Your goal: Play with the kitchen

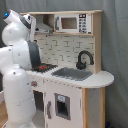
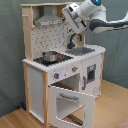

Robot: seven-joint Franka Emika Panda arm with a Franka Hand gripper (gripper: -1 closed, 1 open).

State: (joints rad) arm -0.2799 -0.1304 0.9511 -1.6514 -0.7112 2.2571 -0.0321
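White-and-light-wood toy kitchen (image 2: 55,75) standing on a wooden floor (image 2: 107,107) before a grey curtain (image 2: 10,50). Its oven door (image 2: 72,102) hangs open. A small metal pot (image 2: 50,56) sits on the black-red stovetop (image 2: 52,59). The white robot arm (image 1: 17,75) blocks the first exterior view's left side. The hand (image 2: 74,15) hovers above the black faucet (image 2: 75,39); its gripper is open.

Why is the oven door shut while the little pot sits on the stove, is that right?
Not quite. The oven door is open, swung out sideways at the front of the kitchen, as the second exterior view shows. The little pot does sit on the stove.
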